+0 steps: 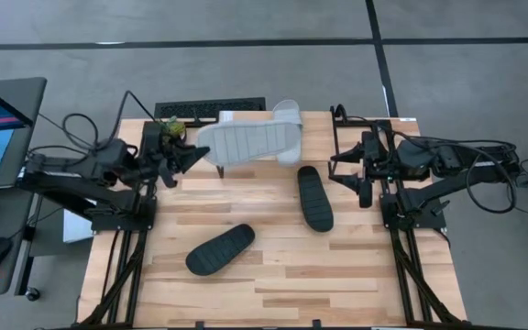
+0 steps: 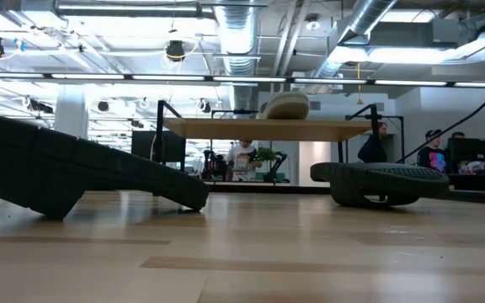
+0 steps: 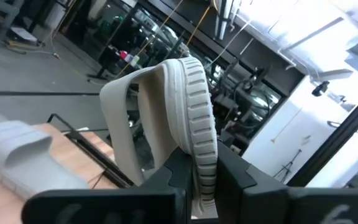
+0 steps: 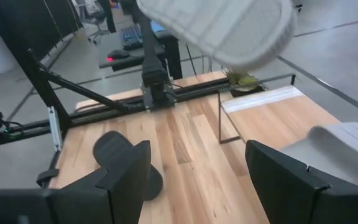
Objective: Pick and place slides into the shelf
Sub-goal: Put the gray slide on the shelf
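Observation:
My left gripper (image 1: 193, 156) (image 3: 199, 190) is shut on a light grey slide (image 1: 247, 143) (image 4: 222, 25), held in the air over the shelf's left part with its ribbed tread up. The second grey slide (image 1: 287, 115) (image 2: 286, 105) (image 4: 347, 143) lies on the shelf's plank top (image 1: 238, 118) (image 2: 268, 128) (image 4: 272, 115) at the table's far edge. Two black slides lie on the tabletop, one near the middle (image 1: 220, 249) (image 2: 82, 168), one toward the right (image 1: 317, 197) (image 2: 381, 181) (image 4: 120, 152). My right gripper (image 1: 356, 172) (image 4: 197, 180) is open, waiting right of the shelf. My left gripper pinches the grey slide's sole at its left end (image 3: 197, 168) between the two fingers, one on each face of the sole. The fingers come level from the table's left, along the slide. The slide is lifted clear and about level, strap (image 3: 120, 124) on its underside.
The shelf's thin black legs (image 4: 219, 121) (image 2: 165, 139) stand on the tabletop's far part. A keyboard (image 1: 211, 108) lies beyond the far edge and a small plant (image 1: 172, 124) sits by the shelf's left end. Bare wood (image 1: 291, 284) lies near the table's near edge. People stand in the room behind.

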Robot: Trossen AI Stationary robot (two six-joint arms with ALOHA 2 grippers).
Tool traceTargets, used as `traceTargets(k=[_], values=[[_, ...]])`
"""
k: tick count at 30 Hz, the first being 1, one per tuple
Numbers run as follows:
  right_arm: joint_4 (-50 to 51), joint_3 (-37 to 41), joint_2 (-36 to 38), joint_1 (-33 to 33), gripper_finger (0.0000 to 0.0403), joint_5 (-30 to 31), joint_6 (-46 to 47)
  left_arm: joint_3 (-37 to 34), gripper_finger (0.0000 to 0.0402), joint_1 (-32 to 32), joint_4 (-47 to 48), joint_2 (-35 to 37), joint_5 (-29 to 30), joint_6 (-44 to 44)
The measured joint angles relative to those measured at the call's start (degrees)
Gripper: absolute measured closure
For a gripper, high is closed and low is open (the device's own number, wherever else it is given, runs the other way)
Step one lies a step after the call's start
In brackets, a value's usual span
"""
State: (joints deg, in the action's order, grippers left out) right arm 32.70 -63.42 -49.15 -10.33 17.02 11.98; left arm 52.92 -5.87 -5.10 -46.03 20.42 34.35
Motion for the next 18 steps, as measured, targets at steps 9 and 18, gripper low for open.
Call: traceTargets(k=[9, 18], values=[[1.7, 0.0, 0.0, 0.7, 0.0148, 0.1, -0.1, 6.8, 0.0381, 0.0, 6.1, -4.1, -1.5, -2.4], [1.7, 0.0, 0.0, 0.7, 0.0148, 0.1, -0.4, 9.4, 0.0381, 0.0, 9.8, -4.2, -3.5, -16.5]])
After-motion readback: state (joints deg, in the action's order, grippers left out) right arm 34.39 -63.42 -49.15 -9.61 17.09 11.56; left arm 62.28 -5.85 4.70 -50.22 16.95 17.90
